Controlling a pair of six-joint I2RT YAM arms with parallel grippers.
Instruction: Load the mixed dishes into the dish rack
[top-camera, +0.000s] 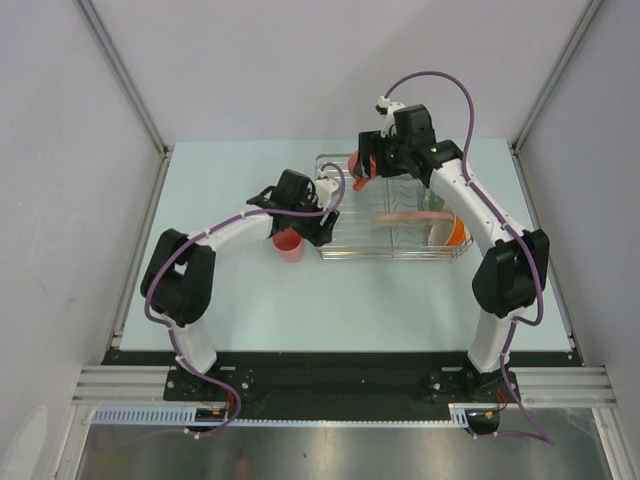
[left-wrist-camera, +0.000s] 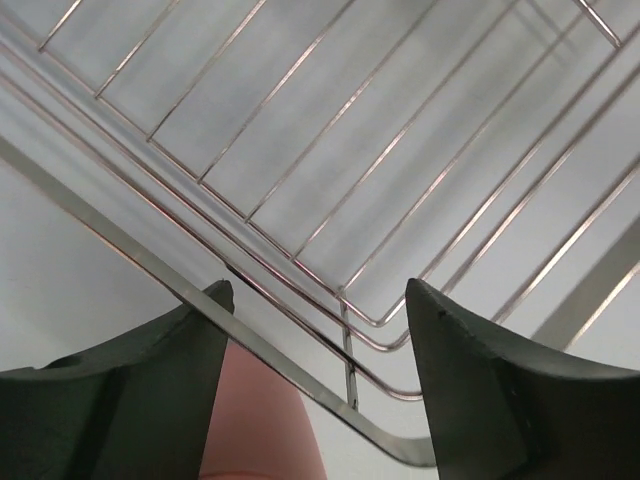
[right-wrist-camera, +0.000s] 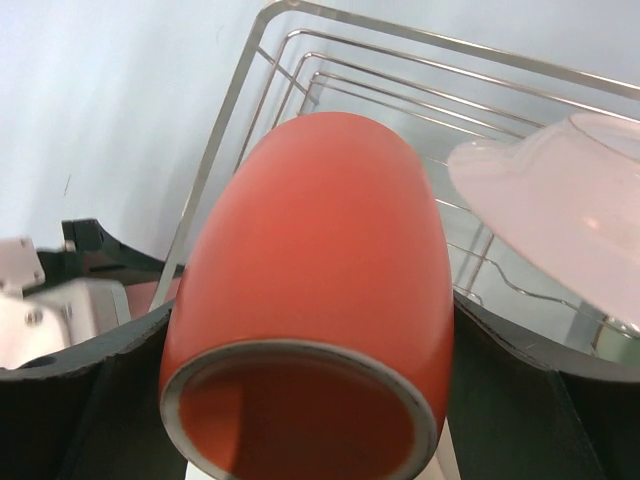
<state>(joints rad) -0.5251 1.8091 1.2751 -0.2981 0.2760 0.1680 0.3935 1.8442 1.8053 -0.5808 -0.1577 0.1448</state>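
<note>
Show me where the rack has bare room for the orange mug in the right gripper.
The dish rack's left end is bare wire, bordered by its left rim, where the left gripper hovers, and the upright plate. The orange mug in the right gripper hangs over its far corner. Crowded: the right half, with pale pink bowl and an orange item.

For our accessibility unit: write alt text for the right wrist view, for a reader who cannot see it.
An orange mug, open mouth toward the camera, is gripped between two dark fingers by a corner of a wire dish rack. A pale pink bowl leans in the rack at right.
</note>
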